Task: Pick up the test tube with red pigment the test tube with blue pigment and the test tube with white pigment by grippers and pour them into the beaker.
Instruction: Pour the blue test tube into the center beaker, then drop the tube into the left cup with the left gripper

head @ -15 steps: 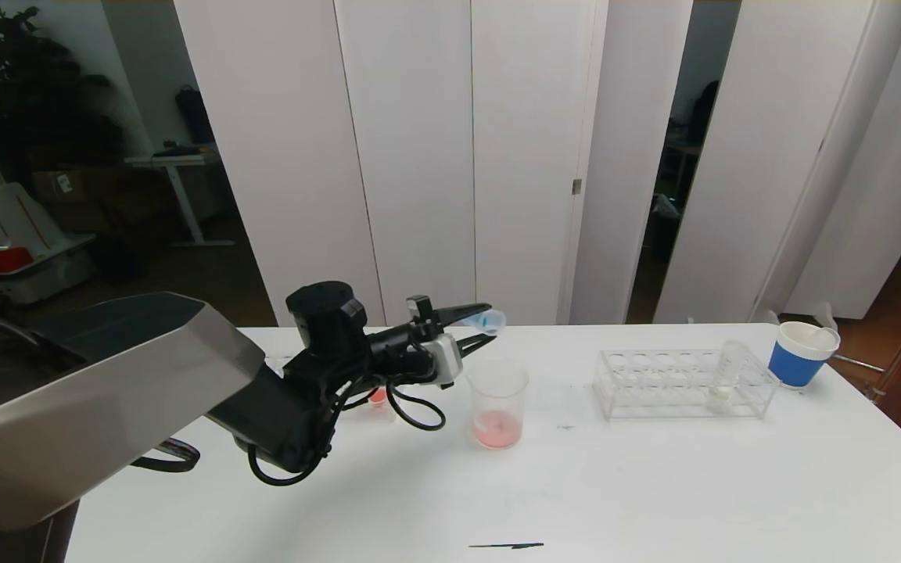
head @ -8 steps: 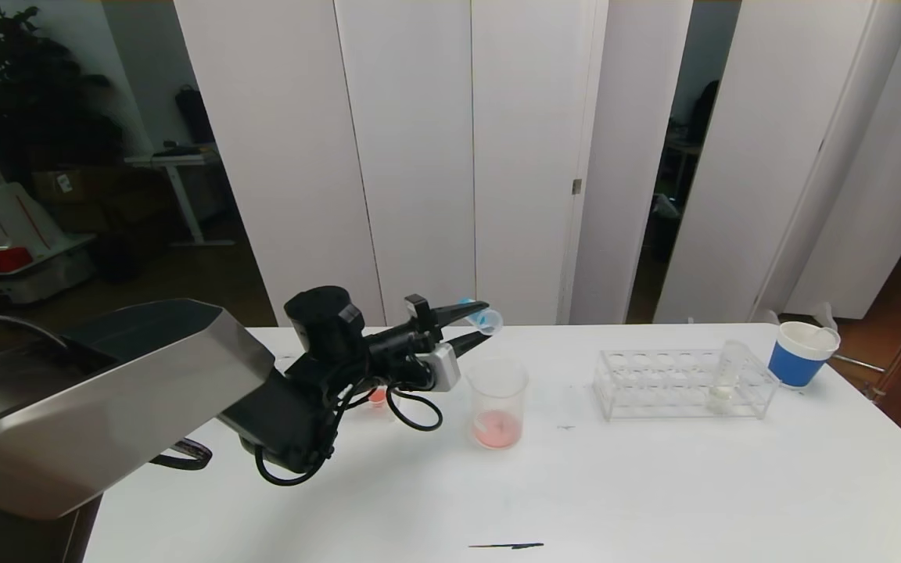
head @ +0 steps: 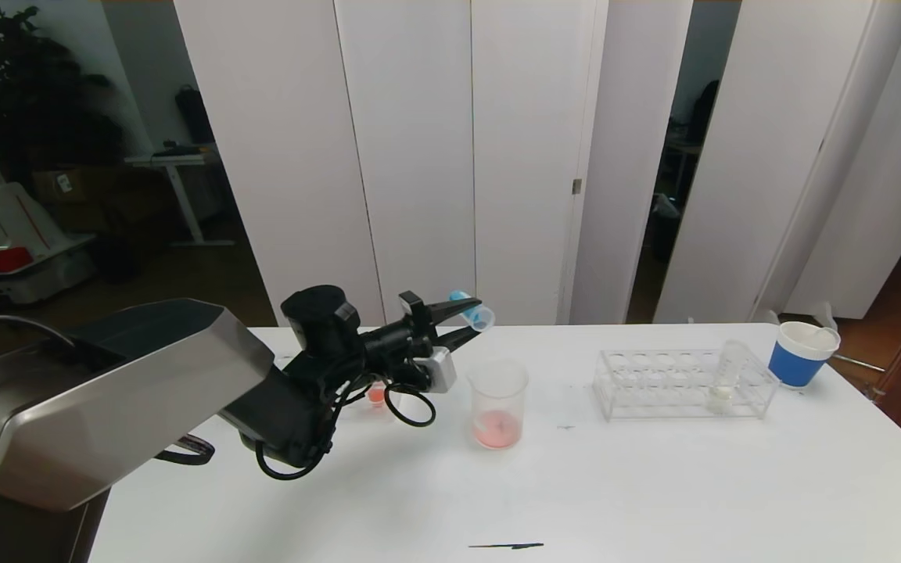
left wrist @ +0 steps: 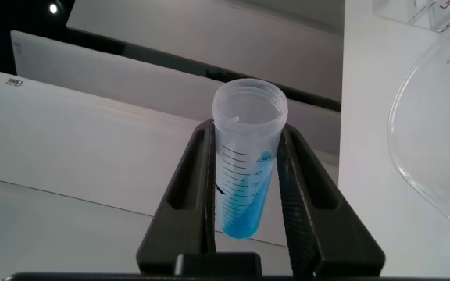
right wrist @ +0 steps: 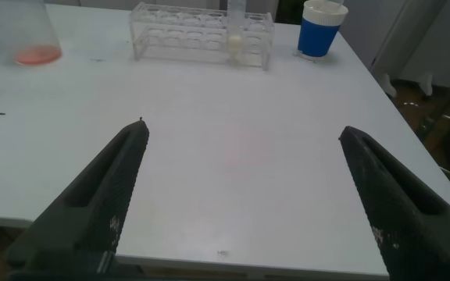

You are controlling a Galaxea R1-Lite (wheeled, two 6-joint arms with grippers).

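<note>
My left gripper [head: 472, 322] is shut on the test tube with blue pigment [head: 472, 313], held above the table just left of the beaker [head: 497, 403]. The tube lies tilted, its open mouth toward the beaker side and the blue end raised. In the left wrist view both fingers press the tube [left wrist: 246, 176] and the beaker rim [left wrist: 436, 133] shows beside it. The beaker holds pink-red liquid. The test tube with white pigment [head: 724, 383] stands in the clear rack [head: 654, 385]. My right gripper [right wrist: 242, 129] is open over the table's near edge.
A blue-and-white paper cup [head: 802, 353] stands right of the rack. A small clear vessel with red in it [head: 376, 395] sits behind the left arm's cables. A thin black mark [head: 505, 545] lies near the table's front edge.
The left gripper has drawn slightly back to the left and rolled, lifting the tube's blue end so the tube tilts more. The beaker and rack have not moved.
</note>
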